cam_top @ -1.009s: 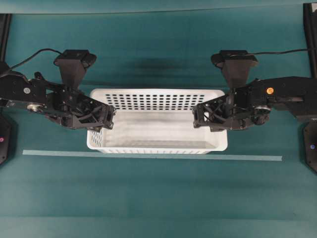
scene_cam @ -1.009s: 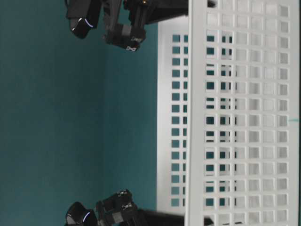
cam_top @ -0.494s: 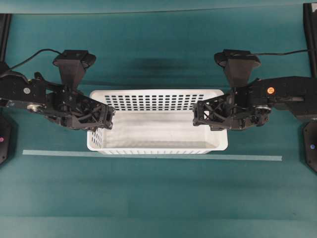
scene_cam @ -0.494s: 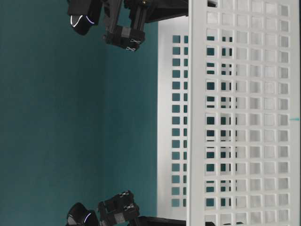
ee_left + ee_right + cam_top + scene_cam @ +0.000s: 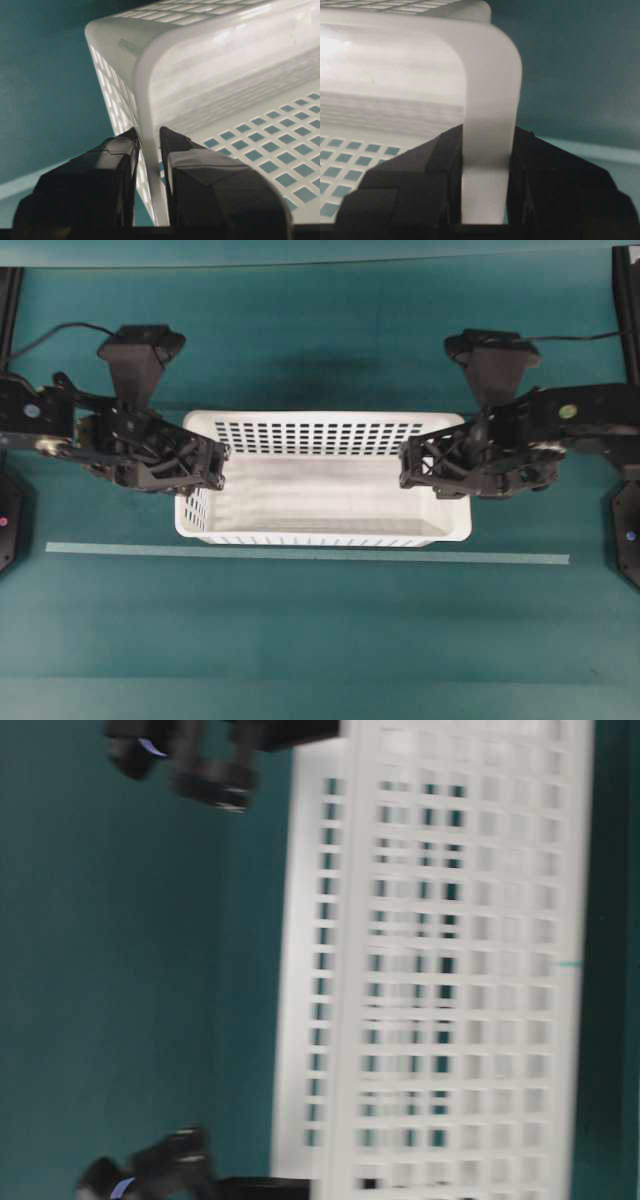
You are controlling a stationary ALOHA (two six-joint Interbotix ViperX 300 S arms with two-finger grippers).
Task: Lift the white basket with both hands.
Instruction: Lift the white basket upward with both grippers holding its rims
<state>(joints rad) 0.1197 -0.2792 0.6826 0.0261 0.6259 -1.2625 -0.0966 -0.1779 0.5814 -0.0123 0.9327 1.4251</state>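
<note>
Teal tabletop (image 5: 320, 640) fills the overhead view, matte, with a pale tape strip (image 5: 300, 556) running 9 to 3 o'clock below centre. White basket (image 5: 320, 485) sits at the middle of that view, long axis 9 to 3, just above the strip; its far wall at 12 shows rows of small holes, floor solid and bare. Left gripper (image 5: 215, 465) comes in from 9 o'clock onto the basket's short left wall; right gripper (image 5: 412, 468) from 3 o'clock onto the short right wall. Black camera housings stand at 12 of each wrist, cables trailing outward. Left wrist view: two black fingers (image 5: 95, 185) at 6 o'clock straddle the rolled rim (image 5: 142, 100), one outside the perforated wall, one inside, jaws narrow and pinched on the rim. Right wrist view: the white rim (image 5: 487, 130) runs down between both black pads (image 5: 415, 185), clamped, jaws narrow, no gap visible on either side. Table-level view is turned sideways and motion-blurred: basket wall (image 5: 440, 960) fills the right half, and a band of teal shows between the basket's base and the edge at 3 o'clock, though the blur makes it hard to read. Dark gripper parts sit at 11 and 7 o'clock there, detail too smeared to read.
</note>
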